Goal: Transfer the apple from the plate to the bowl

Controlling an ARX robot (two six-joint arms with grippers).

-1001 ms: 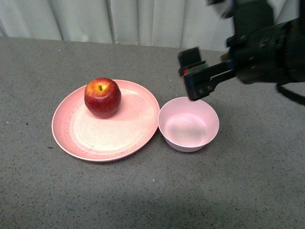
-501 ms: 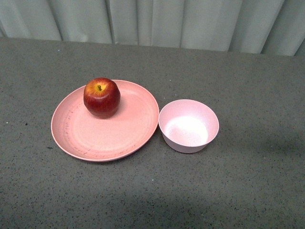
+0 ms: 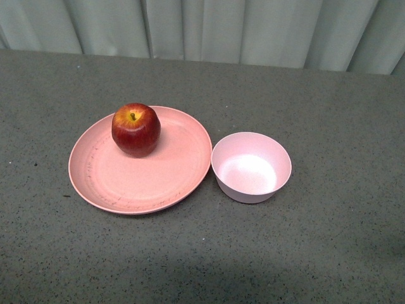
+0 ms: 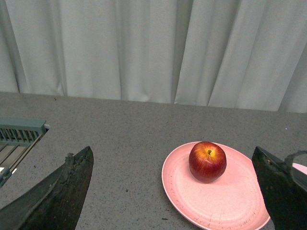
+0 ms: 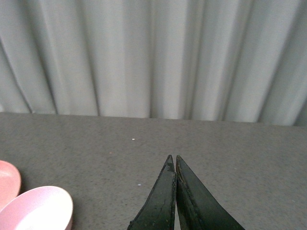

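On the grey speckled table [image 3: 329, 253], the dark-red apple [image 3: 136, 129] sat upright, stem up, on the back part of the salmon-pink plate [image 3: 145, 187]. The pale-pink bowl [image 3: 248, 192] stood just to the right of the plate, its rim almost touching the plate's edge, with nothing inside it. Pale pleated curtains [image 3: 221, 28] hung behind the table.

From the left wrist view, the left gripper [image 4: 172, 151] was spread wide and held nothing, its two dark fingers [image 4: 57, 196] framing the apple and plate, which lay ahead of it and apart from it. A grey-green slatted object [image 4: 19, 134] showed at that picture's edge. The right gripper [image 5: 172, 160] had its jaws pressed together with nothing between them, pointing at bare table beside the bowl.
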